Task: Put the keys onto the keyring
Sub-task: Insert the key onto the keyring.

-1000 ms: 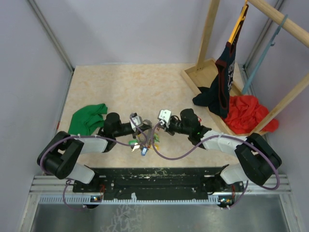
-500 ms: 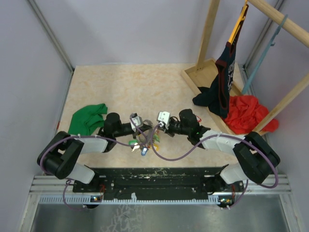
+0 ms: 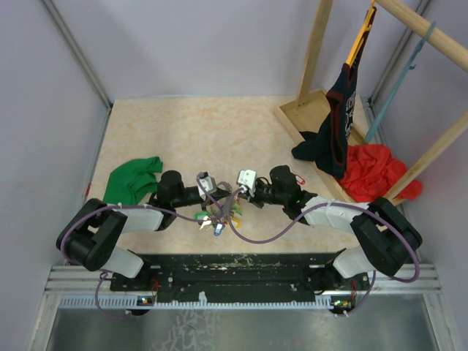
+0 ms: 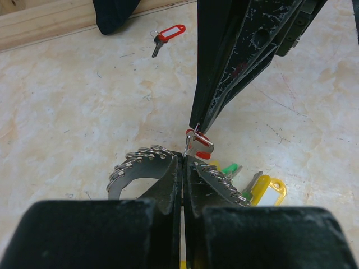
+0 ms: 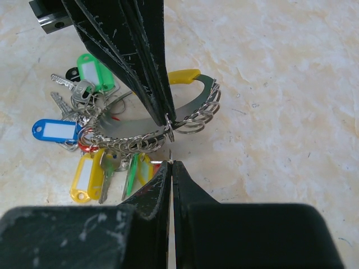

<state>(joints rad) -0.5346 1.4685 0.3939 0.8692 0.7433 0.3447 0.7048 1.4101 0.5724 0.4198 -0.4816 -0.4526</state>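
My left gripper (image 3: 219,199) (image 4: 183,161) is shut on the keyring (image 4: 147,159), a curved metal band strung with several small rings. In the right wrist view the keyring (image 5: 197,101) hangs from the left fingers (image 5: 140,61) with green (image 5: 92,70), blue (image 5: 53,130) and yellow (image 5: 84,176) tagged keys bunched below. My right gripper (image 3: 238,197) (image 5: 170,163) is shut on the small ring of a red-tagged key (image 4: 200,141), tip to tip with the left gripper just short of the keyring. Another red-tagged key (image 4: 167,35) lies on the table by the wooden base.
A green cloth (image 3: 131,179) lies left of the left arm. A wooden rack base (image 3: 311,110) stands at the back right with a dark garment (image 3: 333,139) hanging over it and a red cloth (image 3: 373,172) beside it.
My right gripper has edged slightly left toward the left gripper. The left arm and the bunch of keys have stayed put.
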